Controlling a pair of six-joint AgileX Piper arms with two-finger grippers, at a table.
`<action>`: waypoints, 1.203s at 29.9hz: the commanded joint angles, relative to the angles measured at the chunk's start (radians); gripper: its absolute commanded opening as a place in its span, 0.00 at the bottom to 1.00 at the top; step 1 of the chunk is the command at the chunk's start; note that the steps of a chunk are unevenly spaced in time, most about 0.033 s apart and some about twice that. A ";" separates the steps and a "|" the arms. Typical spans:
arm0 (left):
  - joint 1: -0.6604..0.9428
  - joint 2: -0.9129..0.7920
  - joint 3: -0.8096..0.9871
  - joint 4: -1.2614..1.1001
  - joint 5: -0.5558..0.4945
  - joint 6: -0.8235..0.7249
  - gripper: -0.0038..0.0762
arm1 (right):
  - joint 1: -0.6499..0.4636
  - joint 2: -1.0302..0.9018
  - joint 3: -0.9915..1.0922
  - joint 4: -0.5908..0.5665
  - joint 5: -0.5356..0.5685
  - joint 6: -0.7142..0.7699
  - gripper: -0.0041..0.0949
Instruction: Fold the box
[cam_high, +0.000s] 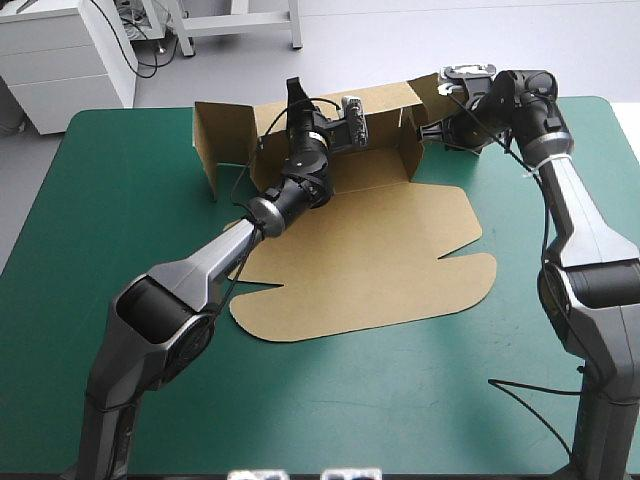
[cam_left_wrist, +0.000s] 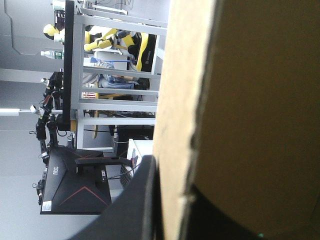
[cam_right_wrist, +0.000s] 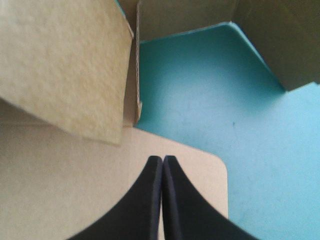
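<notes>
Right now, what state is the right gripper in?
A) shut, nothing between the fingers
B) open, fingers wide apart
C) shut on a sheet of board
A: in the right wrist view, the right gripper has its fingers meeting in one pointed arch. The box lies beyond them, and none of its board is between them.

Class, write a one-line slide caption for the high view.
Left hand grips the box's raised far wall; right hand moves by its right wall.
</notes>
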 joint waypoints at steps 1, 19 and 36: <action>-0.010 -0.064 -0.031 -0.004 -0.030 -0.024 0.04 | -0.003 -0.083 -0.032 -0.050 0.080 -0.015 0.02; -0.010 -0.064 -0.031 -0.010 0.025 -0.024 0.04 | -0.003 -0.443 0.124 -0.077 0.126 -0.063 0.02; -0.010 -0.064 -0.031 0.007 0.021 -0.020 0.04 | -0.003 -0.746 0.529 -0.075 -0.074 -0.093 0.02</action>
